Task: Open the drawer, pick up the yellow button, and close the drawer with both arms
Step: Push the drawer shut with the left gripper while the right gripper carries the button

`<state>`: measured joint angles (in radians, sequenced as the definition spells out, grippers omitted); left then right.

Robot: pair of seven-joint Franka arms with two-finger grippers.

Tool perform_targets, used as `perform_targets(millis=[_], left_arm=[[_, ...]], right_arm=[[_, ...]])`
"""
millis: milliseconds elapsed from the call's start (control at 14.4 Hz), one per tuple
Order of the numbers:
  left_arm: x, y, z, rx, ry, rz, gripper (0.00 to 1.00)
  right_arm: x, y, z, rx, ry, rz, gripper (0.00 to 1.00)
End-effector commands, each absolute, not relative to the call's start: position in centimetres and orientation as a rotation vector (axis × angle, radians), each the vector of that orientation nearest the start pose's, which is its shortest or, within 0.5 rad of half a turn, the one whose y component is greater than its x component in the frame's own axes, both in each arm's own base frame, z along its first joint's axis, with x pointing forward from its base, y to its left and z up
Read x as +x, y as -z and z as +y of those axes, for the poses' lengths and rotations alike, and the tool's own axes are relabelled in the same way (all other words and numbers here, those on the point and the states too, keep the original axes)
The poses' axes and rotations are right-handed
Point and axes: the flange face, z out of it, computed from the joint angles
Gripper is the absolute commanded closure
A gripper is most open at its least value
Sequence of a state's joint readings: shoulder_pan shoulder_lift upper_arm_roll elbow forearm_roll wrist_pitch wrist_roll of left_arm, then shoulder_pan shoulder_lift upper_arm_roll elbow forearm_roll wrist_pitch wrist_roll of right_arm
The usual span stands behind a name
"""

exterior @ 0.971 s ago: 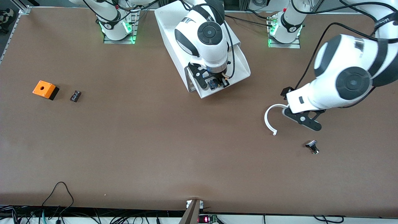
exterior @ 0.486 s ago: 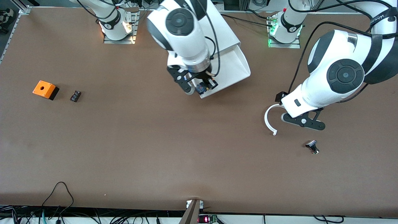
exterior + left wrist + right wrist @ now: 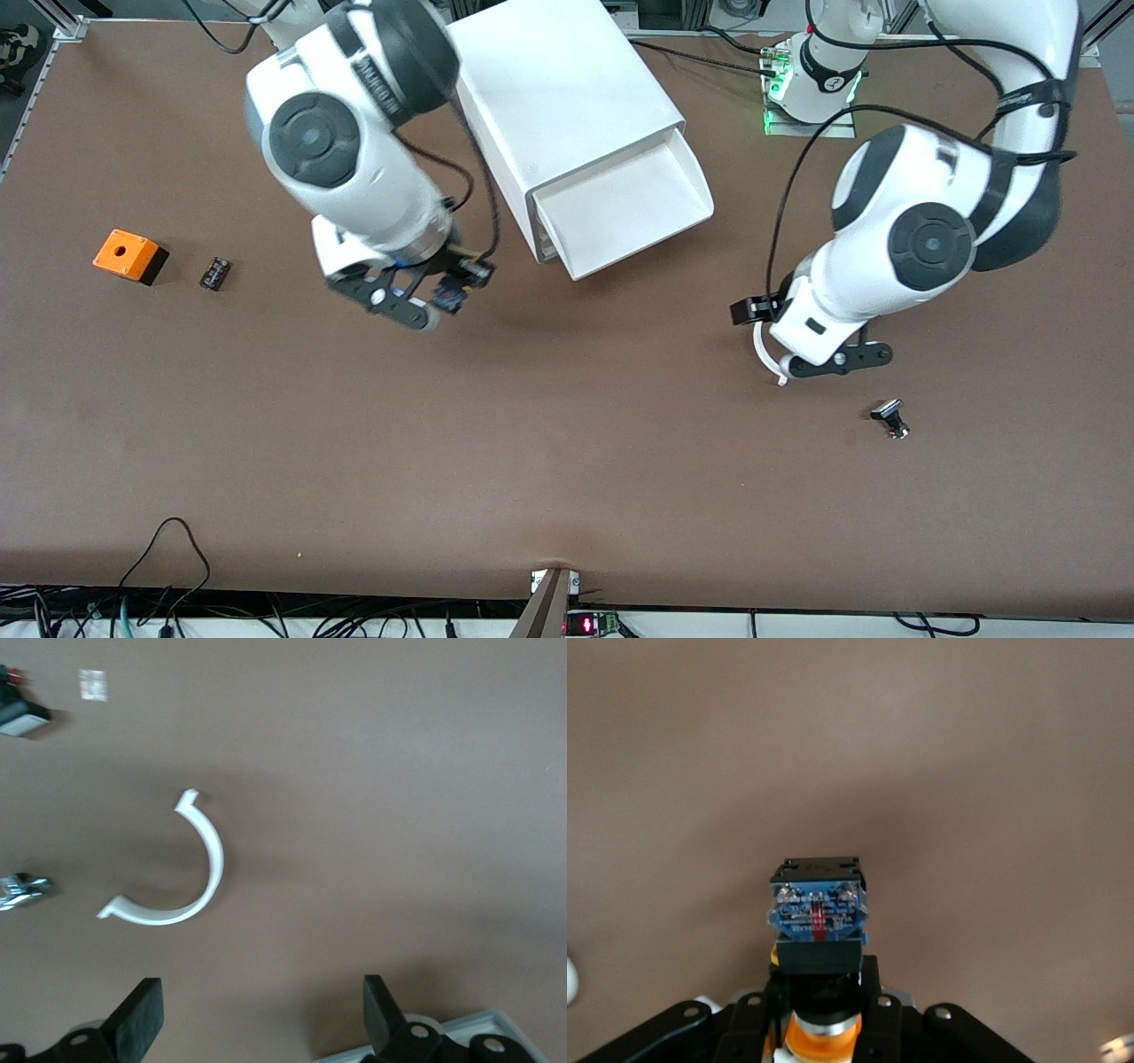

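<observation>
Table [image 3: 567, 461] matt brown; cabinet [image 3: 567, 97] smooth white, probably plastic; arms glossy.

Button [image 3: 818, 930]: black body, blue bit, orange-yellow cap. Cabinet [image 3: 567, 97] and drawer [image 3: 629, 208] white; table [image 3: 567, 461] brown. Square box [image 3: 129, 255] orange.

The button's [image 3: 818, 939] orange cap is cut off.
</observation>
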<state>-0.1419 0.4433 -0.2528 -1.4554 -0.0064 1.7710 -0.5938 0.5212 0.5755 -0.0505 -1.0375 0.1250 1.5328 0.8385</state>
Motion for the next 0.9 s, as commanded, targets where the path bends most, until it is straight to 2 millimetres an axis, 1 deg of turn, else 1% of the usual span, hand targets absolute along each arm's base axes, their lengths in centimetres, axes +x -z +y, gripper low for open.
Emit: perform_targets(millis=[0,69,139,208,278,347,486,555,624,694,833], left_arm=[[60.0,-41.5,-27.6,-3.158,-0.22,-0.519,0.01],[59.1,-40.8,-29.3,-3.169,-0.2,-0.554,0.02],[58.6,-40.3,-30.1,-3.188,-0.173,-0.545,0.01],[57.8,-39.4,-31.0,-3.197,-0.178,-0.521,0.02],[56.7,-38.9,-32.4,-3.207,-0.187,-0.503,0.02],[55.9,-38.7,-33.3,-3.211,-0.191,-0.493,0.02],[54.7,-38.9,-34.2,-3.208,-0.201,-0.488,0.02],[53.9,-38.8,-35.2,-3.209,-0.216,-0.48,0.02],[53.3,-38.8,-35.6,-3.204,-0.227,-0.494,0.02],[52.6,-38.7,-36.2,-3.201,-0.244,-0.47,0.02],[50.2,-37.7,-37.5,-3.185,-0.282,-0.42,0.02]], right_arm=[[63.0,-48.8,28.8,-3.159,-0.205,0.353,1.0],[63.6,-48.1,26.9,-3.183,-0.214,0.308,1.0],[64.3,-47.2,24.9,-3.204,-0.231,0.268,1.0],[64.8,-46.2,23.0,-3.217,-0.242,0.268,1.0],[65.1,-45.3,21.3,-3.223,-0.241,0.267,1.0],[65.2,-44.2,19.6,-3.226,-0.233,0.248,1.0],[64.7,-42.0,15.9,-3.22,-0.205,0.186,1.0],[64.2,-40.8,13.9,-3.215,-0.188,0.158,1.0],[63.7,-39.7,12.1,-3.211,-0.164,0.135,1.0],[63.2,-38.5,10.5,-3.212,-0.154,0.121,1.0],[62.6,-36.2,6.6,-3.214,-0.132,0.049,1.0]])
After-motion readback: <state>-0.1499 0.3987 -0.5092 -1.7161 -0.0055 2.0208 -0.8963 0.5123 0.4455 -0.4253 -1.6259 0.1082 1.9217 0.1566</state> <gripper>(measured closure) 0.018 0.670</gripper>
